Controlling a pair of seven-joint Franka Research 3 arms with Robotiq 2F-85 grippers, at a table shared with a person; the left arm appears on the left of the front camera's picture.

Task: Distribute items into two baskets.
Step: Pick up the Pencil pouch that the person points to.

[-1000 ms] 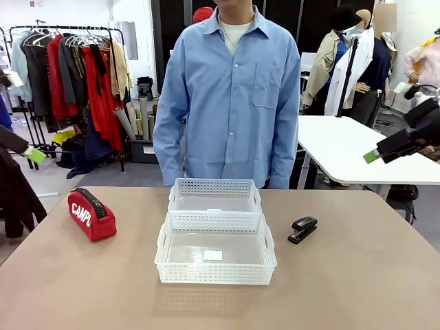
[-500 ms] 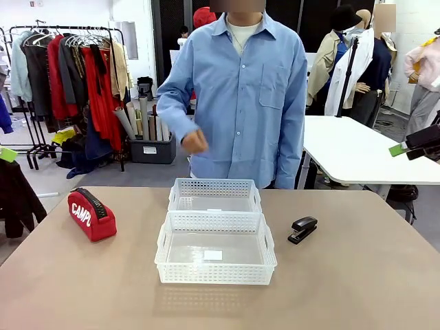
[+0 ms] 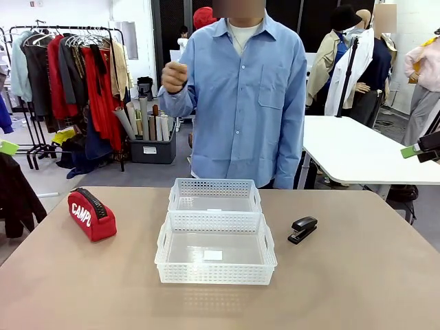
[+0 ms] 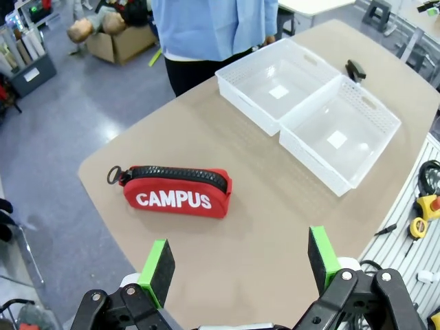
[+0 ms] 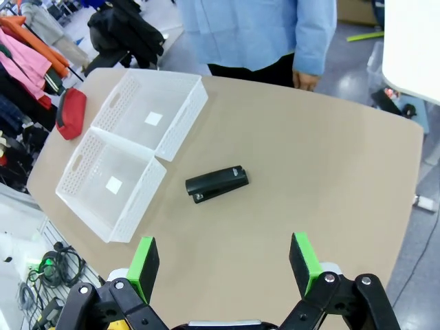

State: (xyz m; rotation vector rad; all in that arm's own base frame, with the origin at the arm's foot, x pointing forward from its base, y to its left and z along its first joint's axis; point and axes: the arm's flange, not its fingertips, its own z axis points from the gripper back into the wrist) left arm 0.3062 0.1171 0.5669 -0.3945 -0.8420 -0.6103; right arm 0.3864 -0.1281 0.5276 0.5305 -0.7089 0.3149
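Observation:
The red pouch (image 3: 91,214) lies on the table's left side, and the small black stapler (image 3: 302,229) lies on the right. Between them two white baskets touch end to end, the near basket (image 3: 215,273) and the far basket (image 3: 214,187), both with nothing inside. My left gripper (image 3: 7,147) hangs at the far left edge, off the table. My right gripper (image 3: 419,149) hangs at the far right edge. High up, to the left of the pouch (image 4: 177,192), the left gripper (image 4: 240,265) stands open. The right gripper (image 5: 223,265) is open high up, to the right of the stapler (image 5: 216,184).
A person in a blue shirt stands at the far side with one hand (image 3: 174,75) raised to shoulder height. A white table (image 3: 357,151) stands behind on the right and a clothes rack (image 3: 75,75) on the left. Bare tabletop surrounds the baskets.
The person's hand has risen from the side to shoulder height. Both grippers have drawn outward toward the picture's edges. Pouch, stapler and baskets have not moved.

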